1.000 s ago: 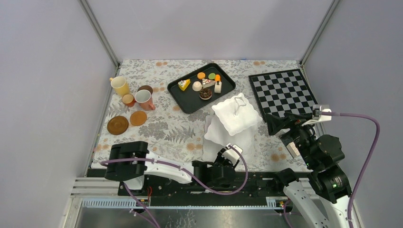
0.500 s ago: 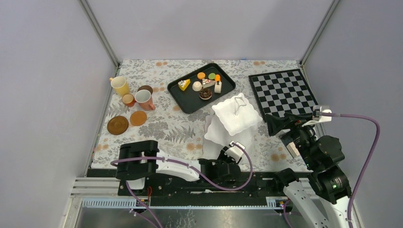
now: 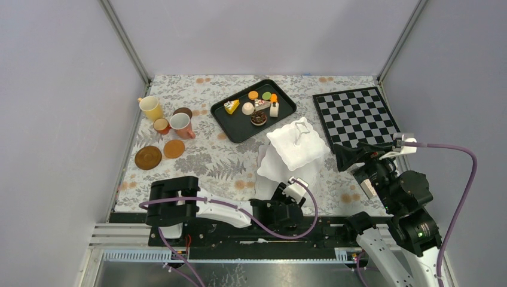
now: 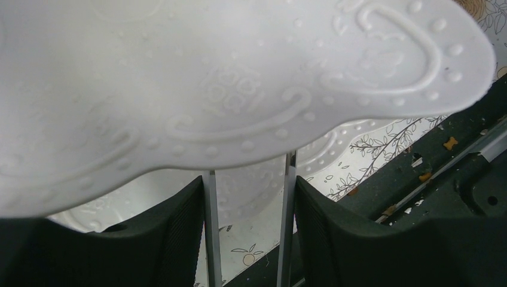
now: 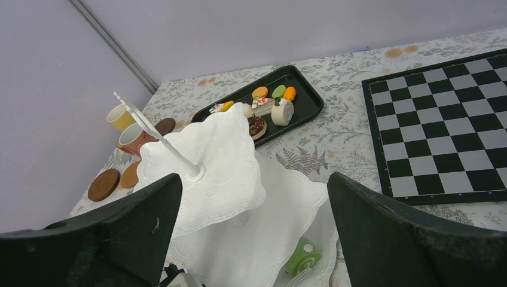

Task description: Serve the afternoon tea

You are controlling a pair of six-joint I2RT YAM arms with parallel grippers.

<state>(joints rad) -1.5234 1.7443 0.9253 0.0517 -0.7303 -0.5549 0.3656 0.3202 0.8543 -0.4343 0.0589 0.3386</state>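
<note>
The left hand [image 4: 248, 186] sits low at the near edge of the desk [image 3: 203, 158], tucked under a wavy tier of the white three-tier stand [image 4: 239, 78], which spreads directly above it. Its fingers are part-way apart, each pressed against one arm of the silver tongs [image 4: 288, 215]; the tong tips are hidden. A green roll cake [image 5: 301, 256] lies on the bottom tier just ahead of this hand.

Risk: lifting straight up would likely catch the tier overhead and tip the stand, and a nudge could roll the cake off.

The right hand [image 5: 251, 185] hangs wide apart and empty beside the stand. The other toy cakes [image 5: 272, 101] wait on the black tray [image 5: 311, 104] beyond it.
</note>
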